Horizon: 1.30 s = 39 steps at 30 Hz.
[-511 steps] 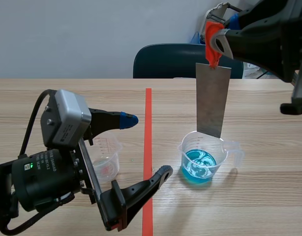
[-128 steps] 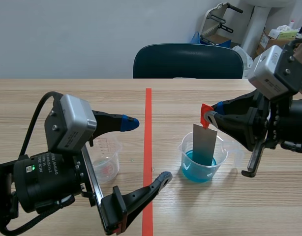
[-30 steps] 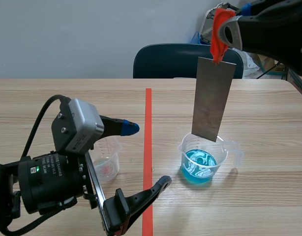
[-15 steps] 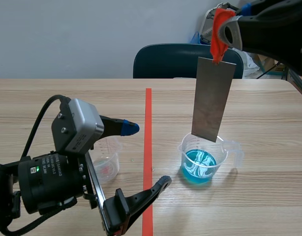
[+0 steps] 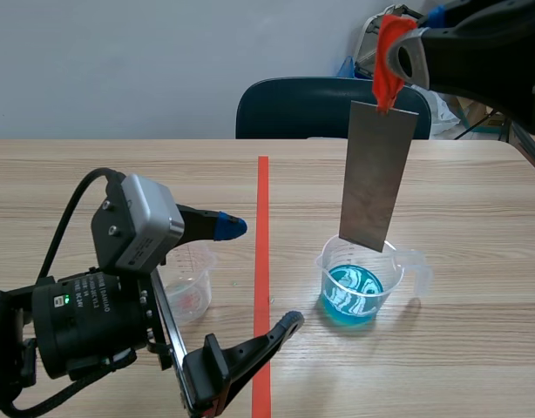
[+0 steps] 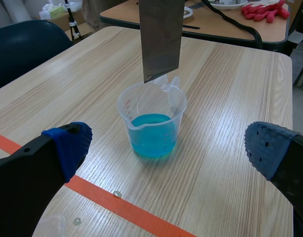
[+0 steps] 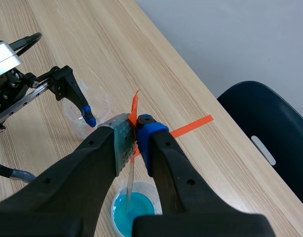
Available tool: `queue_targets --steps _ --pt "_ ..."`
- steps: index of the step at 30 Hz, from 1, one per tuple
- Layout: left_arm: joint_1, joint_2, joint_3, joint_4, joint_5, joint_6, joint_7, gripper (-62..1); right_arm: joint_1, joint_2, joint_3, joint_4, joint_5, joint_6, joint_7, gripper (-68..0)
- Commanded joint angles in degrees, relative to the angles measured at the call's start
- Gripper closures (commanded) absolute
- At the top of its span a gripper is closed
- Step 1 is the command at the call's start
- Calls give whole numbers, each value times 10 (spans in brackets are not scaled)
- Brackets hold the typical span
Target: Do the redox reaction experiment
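A grey metal strip (image 5: 377,174) with a red tab (image 5: 389,68) at its top hangs upright above a clear beaker of blue liquid (image 5: 360,280), its lower edge level with the rim. My right gripper (image 5: 398,54) is shut on the red tab, high at the right. Seen edge-on from the right wrist view, the strip (image 7: 130,180) drops from the right gripper (image 7: 134,134) toward the beaker (image 7: 133,209). My left gripper (image 5: 259,274) stands open low at the left, beside an empty clear beaker (image 5: 187,277). Ahead of it are the strip (image 6: 161,37) and blue beaker (image 6: 152,125).
An orange-red tape line (image 5: 262,261) runs down the table's middle. A dark blue chair (image 5: 333,109) stands behind the far edge. Another table with red gloves (image 6: 262,9) shows beyond the right edge.
Since 4.3 s ago my right gripper has lifted the strip out of the blue liquid to above the beaker. Over the last second nothing has moved.
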Motion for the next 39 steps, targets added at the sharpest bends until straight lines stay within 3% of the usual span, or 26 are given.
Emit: queue_targets --steps 1,36,37,39 --pt "0 4 -1 4 -6 4 -8 -623 7 8 7 3 4 4 9 -6" --pt "0 4 -1 4 -8 4 -8 -623 7 8 7 3 4 4 9 -6" --pt "0 4 -1 4 -8 4 -8 -618 7 8 7 3 4 4 9 -6" --pt "0 4 -1 4 -8 4 -8 -477 7 8 7 3 4 4 9 -6"
